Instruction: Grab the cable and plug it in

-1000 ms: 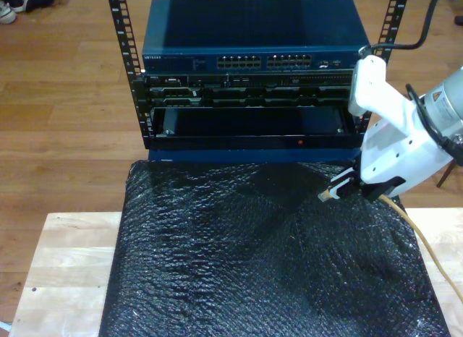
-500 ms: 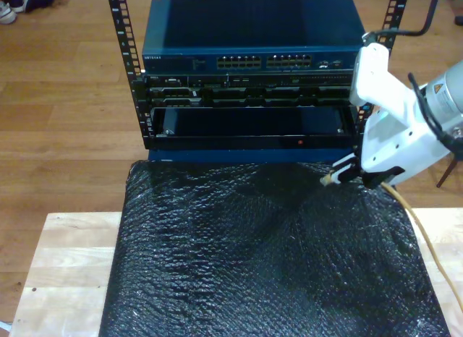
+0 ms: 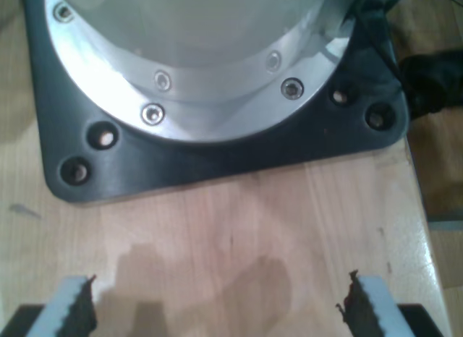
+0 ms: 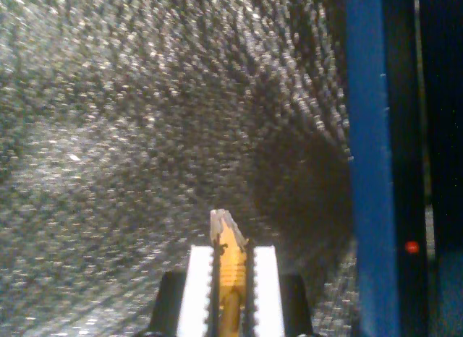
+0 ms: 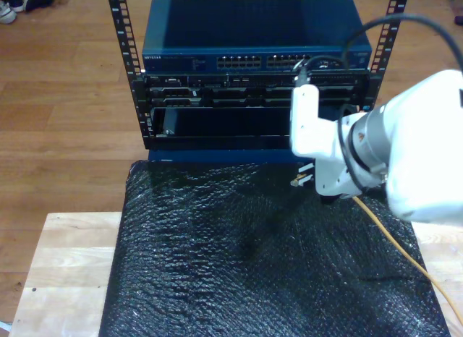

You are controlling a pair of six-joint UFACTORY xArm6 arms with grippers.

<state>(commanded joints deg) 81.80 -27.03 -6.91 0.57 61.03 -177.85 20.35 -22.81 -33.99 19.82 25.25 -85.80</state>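
My second pincer [image 4: 230, 268] is clamped on the cable [image 5: 394, 239] just behind its clear plug [image 4: 223, 223], held above the black mat [image 5: 239, 257] and short of the rack [image 5: 253, 98], while my first pincer [image 3: 217, 308] stands apart over bare bench [image 3: 239, 228]. The plug could tilt or slip in so narrow a grip and catch a port's edge, and the trailing cable could drag on the mat. Against a second ago, the arm has swung toward the exterior view's left, nearer the rack's middle.

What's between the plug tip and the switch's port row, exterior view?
Exterior view: the dark open rack bay and equipment rows below the switch ports lie between them.
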